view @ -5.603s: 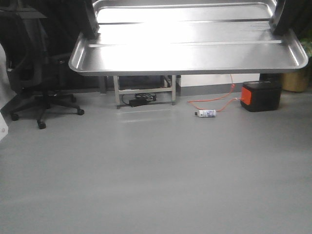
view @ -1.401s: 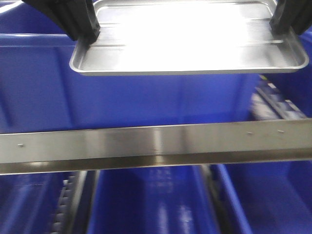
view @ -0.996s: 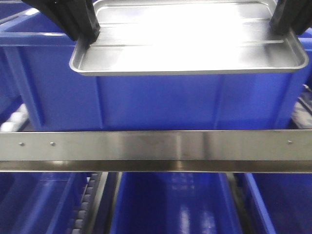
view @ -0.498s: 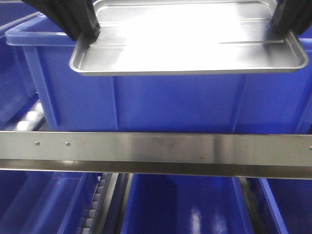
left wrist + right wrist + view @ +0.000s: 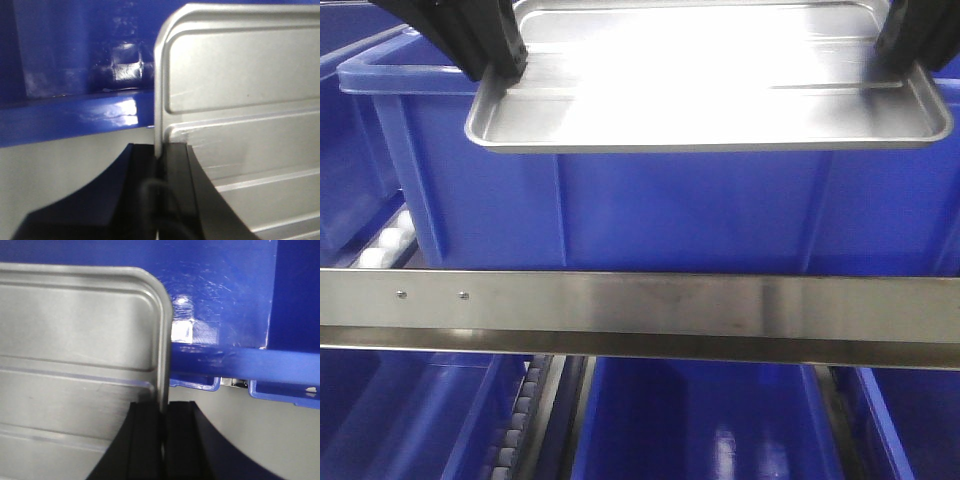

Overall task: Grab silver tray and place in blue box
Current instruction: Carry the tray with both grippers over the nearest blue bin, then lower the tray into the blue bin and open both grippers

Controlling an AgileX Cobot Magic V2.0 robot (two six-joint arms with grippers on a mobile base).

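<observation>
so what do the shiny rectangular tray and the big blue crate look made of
The shiny rectangular tray looks like polished metal, probably stainless steel: mirror glare, pressed ribs. The big blue crate looks like glossy moulded plastic: soft highlights.

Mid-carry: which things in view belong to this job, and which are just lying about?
Part of the job:
- silver tray, held by both short edges
- left gripper, clamped on its rim
- right gripper, clamped on its rim
- blue box, just beyond the tray

Just there:
- steel rail across the front
- lower blue crates
- roller track
- far-left blue crate
</observation>
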